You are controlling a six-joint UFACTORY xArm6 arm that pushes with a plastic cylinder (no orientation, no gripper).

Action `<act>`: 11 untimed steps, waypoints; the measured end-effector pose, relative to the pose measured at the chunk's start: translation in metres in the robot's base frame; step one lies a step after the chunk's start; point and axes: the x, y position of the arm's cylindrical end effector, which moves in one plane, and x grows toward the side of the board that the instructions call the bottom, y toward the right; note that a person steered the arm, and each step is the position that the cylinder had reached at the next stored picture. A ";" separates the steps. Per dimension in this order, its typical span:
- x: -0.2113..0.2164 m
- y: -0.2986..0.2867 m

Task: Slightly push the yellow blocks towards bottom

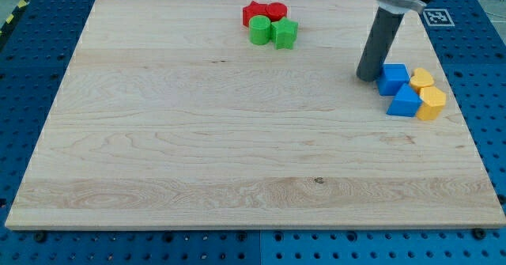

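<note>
My tip (pixel 368 77) rests on the bench (pixel 198 138) at the view's right, touching the upper blue block (pixel 393 78), while the two yellow blocks (pixel 427 93) lie beyond the blue ones to its right (the tool is a bare rod, gripping nothing), so it must come above them.

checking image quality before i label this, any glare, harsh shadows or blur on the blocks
Camera view: light is soft and even, no glare on the wooden board; shadows are faint, just a small dark patch at my tip, left of the blue blocks; the yellow blocks, red blocks and green blocks look sharp; the rod's top is cropped.
</note>
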 end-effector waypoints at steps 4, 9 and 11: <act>-0.015 0.071; -0.009 0.077; 0.006 0.066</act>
